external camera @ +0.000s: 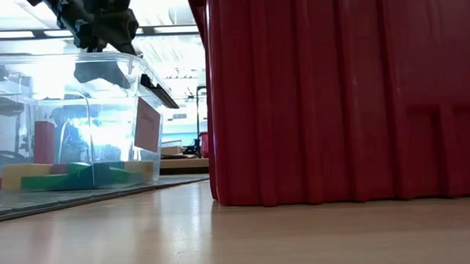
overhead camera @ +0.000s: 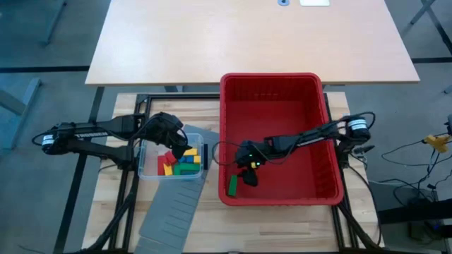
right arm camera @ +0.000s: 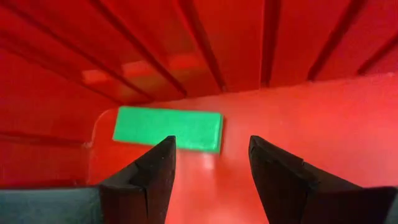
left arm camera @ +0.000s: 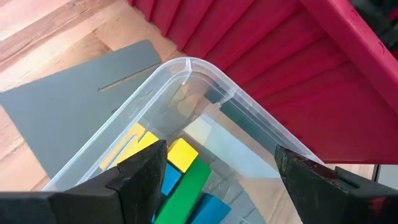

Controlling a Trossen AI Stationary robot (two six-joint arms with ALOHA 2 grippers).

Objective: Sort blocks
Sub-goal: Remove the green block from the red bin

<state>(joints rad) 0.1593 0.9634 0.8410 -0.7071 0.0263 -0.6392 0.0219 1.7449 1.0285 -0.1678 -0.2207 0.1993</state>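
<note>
A small clear tub point(overhead camera: 171, 161) holds several red, yellow, green and blue blocks point(overhead camera: 180, 164); they also show in the left wrist view point(left arm camera: 180, 177). My left gripper point(overhead camera: 176, 141) hovers over the tub, open and empty. A single green bar block point(overhead camera: 232, 185) lies flat on the floor of the red bin point(overhead camera: 277, 137), in its near left corner. My right gripper point(overhead camera: 248, 171) is inside the bin, just above and beside that block point(right arm camera: 168, 129), open and touching nothing.
A long grey slotted panel point(overhead camera: 169, 212) lies under and in front of the tub. The red bin's tall walls point(external camera: 343, 97) surround my right gripper. A bare tabletop point(overhead camera: 247, 39) stands behind the work table.
</note>
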